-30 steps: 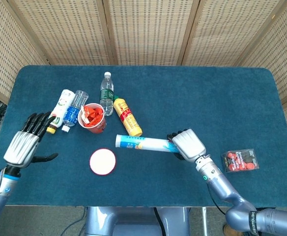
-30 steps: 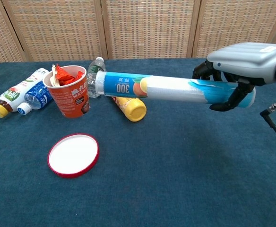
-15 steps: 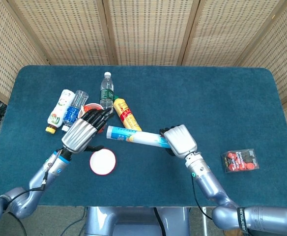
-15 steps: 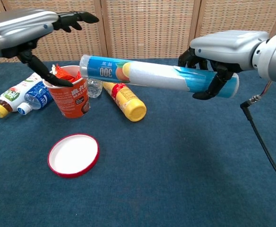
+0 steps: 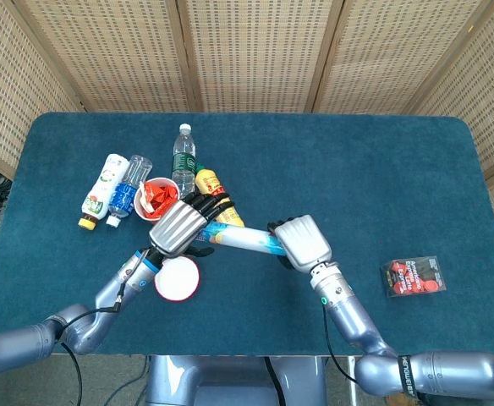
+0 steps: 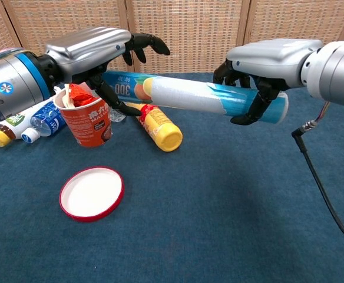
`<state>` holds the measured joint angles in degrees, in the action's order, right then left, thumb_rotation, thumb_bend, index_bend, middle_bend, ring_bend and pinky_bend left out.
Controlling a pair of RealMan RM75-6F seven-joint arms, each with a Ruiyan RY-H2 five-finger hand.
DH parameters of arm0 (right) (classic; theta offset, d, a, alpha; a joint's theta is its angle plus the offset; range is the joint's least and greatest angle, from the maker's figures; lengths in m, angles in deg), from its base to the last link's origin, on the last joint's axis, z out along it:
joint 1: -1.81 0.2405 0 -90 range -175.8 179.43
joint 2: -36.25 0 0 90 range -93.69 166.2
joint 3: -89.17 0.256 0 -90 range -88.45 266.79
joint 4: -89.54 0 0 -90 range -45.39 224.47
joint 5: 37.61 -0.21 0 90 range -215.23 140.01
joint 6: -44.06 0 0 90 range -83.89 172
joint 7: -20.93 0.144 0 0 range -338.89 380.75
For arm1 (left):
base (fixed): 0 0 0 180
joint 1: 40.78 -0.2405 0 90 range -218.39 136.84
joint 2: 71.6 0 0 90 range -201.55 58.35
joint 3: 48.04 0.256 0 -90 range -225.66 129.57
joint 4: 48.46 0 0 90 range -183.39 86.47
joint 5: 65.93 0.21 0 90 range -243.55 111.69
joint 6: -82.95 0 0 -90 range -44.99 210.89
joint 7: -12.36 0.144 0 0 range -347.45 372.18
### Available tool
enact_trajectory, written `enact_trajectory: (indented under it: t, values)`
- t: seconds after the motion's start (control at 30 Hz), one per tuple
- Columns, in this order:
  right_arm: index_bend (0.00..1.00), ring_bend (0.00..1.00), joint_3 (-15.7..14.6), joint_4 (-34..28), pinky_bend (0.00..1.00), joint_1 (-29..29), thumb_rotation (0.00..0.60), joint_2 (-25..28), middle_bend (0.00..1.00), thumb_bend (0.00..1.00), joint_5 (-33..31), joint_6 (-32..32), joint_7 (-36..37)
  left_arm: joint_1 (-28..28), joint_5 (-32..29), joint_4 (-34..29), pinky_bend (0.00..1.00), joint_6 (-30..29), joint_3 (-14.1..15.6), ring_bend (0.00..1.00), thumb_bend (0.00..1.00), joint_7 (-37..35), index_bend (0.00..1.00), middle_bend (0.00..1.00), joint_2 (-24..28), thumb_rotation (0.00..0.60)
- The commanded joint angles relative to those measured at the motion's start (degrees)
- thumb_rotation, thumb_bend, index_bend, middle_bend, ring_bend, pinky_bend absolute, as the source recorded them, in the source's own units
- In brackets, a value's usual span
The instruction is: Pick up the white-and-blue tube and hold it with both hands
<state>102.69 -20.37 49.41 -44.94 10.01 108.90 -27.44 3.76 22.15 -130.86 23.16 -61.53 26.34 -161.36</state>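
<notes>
The white-and-blue tube hangs level above the table. My right hand grips its blue end, fingers wrapped around it. My left hand sits over the tube's other end, the one with the printed label. Its fingers spread above the tube and the thumb reaches under it, and they do not clasp it. That hand hides the tube's left tip in the head view.
A red cup full of snacks stands just under my left hand. Beside it lie a yellow bottle, a water bottle, a white bottle and a red-rimmed lid. A red packet lies right.
My left hand swung in from the table's left side to the tube's labelled end. My right hand carried the tube higher and to the left.
</notes>
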Motion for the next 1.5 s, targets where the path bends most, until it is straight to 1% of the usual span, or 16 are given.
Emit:
enact_trajectory:
  t: [0.03,0.37,0.43,0.53,0.67,0.87,0.93,0.97,1.0,1.03,1.07,1.1,1.17,1.2,1.27,1.5]
  values:
    - [0.67,0.69,-0.3,0.1,0.65,0.4,0.600,-0.4,0.65,0.74,-0.2,0.4,0.0,0.4,0.1,0.7,0.51,-0.7,0.3,0.37,0.00,0.9,0.30,0.32,-0.9,0.600]
    - [0.67,0.70,-1.1,-1.9,0.65,0.8,0.600,0.3,0.65,0.74,0.2,2.0,0.5,1.9,-3.1,2.7,0.59,1.1,0.8,0.42,0.03,4.5,0.38,0.38,-3.2,0.600]
    - [0.67,0.70,-1.2,-2.2,0.65,0.8,0.600,0.7,0.65,0.74,0.1,2.3,0.7,2.0,-3.6,2.7,0.63,1.2,0.9,0.45,0.11,4.5,0.44,0.43,-3.7,0.600]
    - [0.67,0.70,-1.4,-2.4,0.65,0.8,0.600,1.2,0.65,0.74,-0.1,2.4,1.1,2.3,-4.0,2.6,0.71,1.2,1.1,0.53,0.35,4.4,0.57,0.55,-4.0,0.600]
    - [0.67,0.70,-1.7,-2.7,0.65,0.9,0.600,1.6,0.65,0.74,0.2,2.5,1.7,2.6,-4.7,2.2,0.80,1.8,1.5,0.61,0.58,4.3,0.66,0.68,-3.8,0.600]
    - [0.66,0.70,-2.1,-3.1,0.65,0.8,0.600,2.1,0.65,0.73,0.9,2.6,2.7,2.9,-6.4,1.1,0.83,2.9,1.8,0.63,0.64,5.3,0.66,0.71,-3.4,0.600]
    - [0.61,0.68,-2.2,-3.3,0.65,0.7,0.600,2.3,0.61,0.67,1.4,2.7,3.4,3.0,-6.9,0.6,0.83,2.9,1.7,0.63,0.64,5.7,0.67,0.71,-3.2,0.600]
    - [0.52,0.65,-2.2,-3.5,0.65,0.6,0.600,2.4,0.55,0.57,1.6,2.7,3.9,3.0,-7.1,0.5,0.83,2.9,1.7,0.64,0.64,5.8,0.67,0.71,-3.1,0.600]
    - [0.40,0.59,-2.3,-3.6,0.65,0.5,0.600,2.5,0.45,0.42,1.8,2.5,4.4,3.0,-7.1,0.3,0.83,2.8,1.7,0.63,0.64,5.8,0.67,0.71,-3.1,0.600]
    - [0.25,0.48,-2.5,-3.7,0.63,0.4,0.600,2.8,0.32,0.23,2.0,2.2,4.8,3.0,-7.2,0.3,0.83,2.7,1.8,0.64,0.64,5.8,0.68,0.71,-3.0,0.600]
    - [0.16,0.38,-2.8,-3.8,0.59,0.5,0.600,3.2,0.22,0.13,2.0,1.6,5.0,3.0,-7.2,0.2,0.83,2.7,1.9,0.64,0.64,5.8,0.68,0.71,-3.0,0.600]
    - [0.06,0.21,-2.9,-4.0,0.50,0.5,0.600,3.7,0.10,0.03,1.9,1.1,5.3,3.0,-7.3,0.1,0.83,2.7,1.9,0.64,0.64,5.7,0.68,0.72,-3.0,0.600]
    - [0.00,0.03,-3.2,-4.3,0.28,0.5,0.600,4.4,0.00,0.00,1.7,0.6,5.5,3.1,-7.4,0.0,0.83,2.6,2.0,0.64,0.63,5.5,0.68,0.72,-2.9,0.600]
    - [0.00,0.00,-3.3,-4.5,0.15,0.5,0.600,4.7,0.00,0.00,1.8,0.4,5.8,3.1,-7.4,-0.1,0.83,2.5,2.0,0.64,0.63,5.2,0.68,0.72,-2.9,0.600]
    - [0.00,0.00,-3.4,-5.0,0.03,0.2,0.600,5.1,0.00,0.00,2.7,0.8,6.5,3.1,-7.4,-0.2,0.83,2.2,1.9,0.64,0.63,4.6,0.68,0.72,-2.9,0.600]
    - [0.00,0.00,-3.9,-5.7,0.00,-0.9,0.600,5.9,0.00,0.00,5.4,3.2,7.1,3.3,-8.9,-0.5,0.83,2.3,1.6,0.64,0.63,3.7,0.68,0.72,-3.2,0.600]
